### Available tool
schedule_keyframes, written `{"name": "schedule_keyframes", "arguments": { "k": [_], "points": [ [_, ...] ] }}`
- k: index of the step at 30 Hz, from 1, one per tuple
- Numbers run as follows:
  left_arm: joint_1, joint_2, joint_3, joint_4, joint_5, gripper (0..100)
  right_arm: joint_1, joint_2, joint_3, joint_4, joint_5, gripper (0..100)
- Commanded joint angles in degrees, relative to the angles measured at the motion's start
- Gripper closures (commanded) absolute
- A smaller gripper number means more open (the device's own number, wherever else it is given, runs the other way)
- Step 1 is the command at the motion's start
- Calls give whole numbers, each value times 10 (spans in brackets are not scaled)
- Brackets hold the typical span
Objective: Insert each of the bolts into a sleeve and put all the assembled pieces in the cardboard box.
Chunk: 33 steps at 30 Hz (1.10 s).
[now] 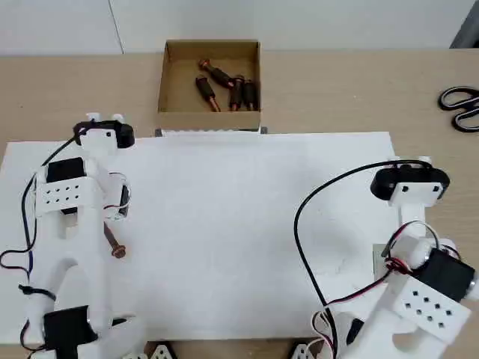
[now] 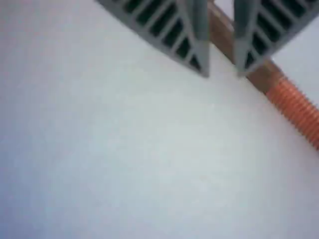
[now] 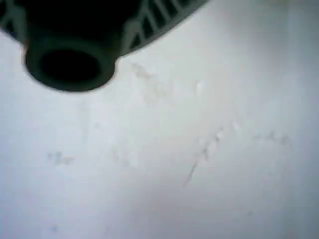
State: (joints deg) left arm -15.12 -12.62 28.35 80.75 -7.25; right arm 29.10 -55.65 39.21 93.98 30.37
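A copper-coloured bolt (image 2: pixel 294 107) lies on the white sheet, its shaft beneath the two grey fingertips of my left gripper (image 2: pixel 222 67), which is slightly open above it. From above, the bolt (image 1: pixel 114 243) pokes out under the left arm, head toward the front. My right gripper (image 3: pixel 84 25) holds a black sleeve (image 3: pixel 70 67) just above the sheet, round opening facing the camera; a ribbed grey finger (image 3: pixel 154 20) shows beside it. The cardboard box (image 1: pixel 161 78) stands at the back with several assembled pieces (image 1: pixel 228 86) inside.
A white sheet (image 1: pixel 247 224) covers the table between the arms. Black scissors (image 1: pixel 462 105) lie at the far right edge. A black cable (image 1: pixel 299 224) loops from the right arm over the sheet.
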Motion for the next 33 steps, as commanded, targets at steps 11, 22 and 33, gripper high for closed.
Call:
{"name": "schedule_keyframes", "arguments": {
  "k": [11, 22, 33],
  "points": [
    [-35, -8, 32, 16, 179, 993, 5, -8, -4, -4, 2, 991],
    [-43, -8, 16, 59, 196, 957, 5, -8, -4, -4, 1, 991],
    [-47, -4, 21, 39, 218, 805, 5, -8, -4, -4, 0, 991]
  ]
}}
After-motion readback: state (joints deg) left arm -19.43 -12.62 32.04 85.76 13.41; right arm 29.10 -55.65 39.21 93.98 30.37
